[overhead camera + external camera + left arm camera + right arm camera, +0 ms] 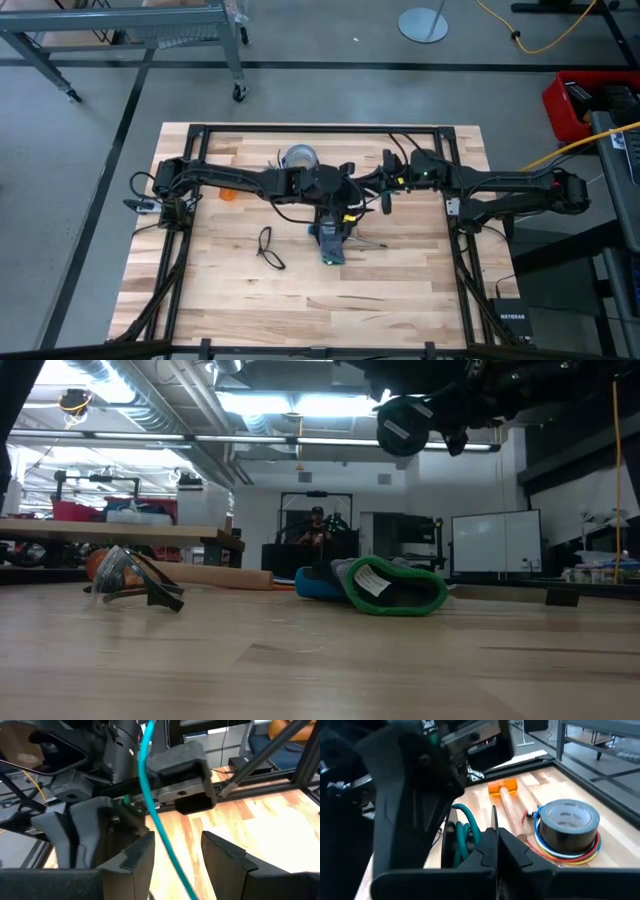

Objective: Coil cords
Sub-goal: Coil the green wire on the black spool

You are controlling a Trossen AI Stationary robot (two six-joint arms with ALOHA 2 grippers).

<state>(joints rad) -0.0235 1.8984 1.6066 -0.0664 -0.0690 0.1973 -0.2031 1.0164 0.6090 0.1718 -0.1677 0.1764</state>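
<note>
Two arms meet above table centre. Left gripper (177, 857) open, fingers apart, teal cord (150, 800) running between them, not pinched. Right gripper (496, 851) shut, fingers pressed together; teal cord coils beside it. One pair of dark-framed glasses lies on table (400, 290), left of centre, apart from both grippers. One glove (330, 243) under left gripper. One tape roll (299, 157) at far side. One mallet (507, 795), orange head, near tape.
</note>
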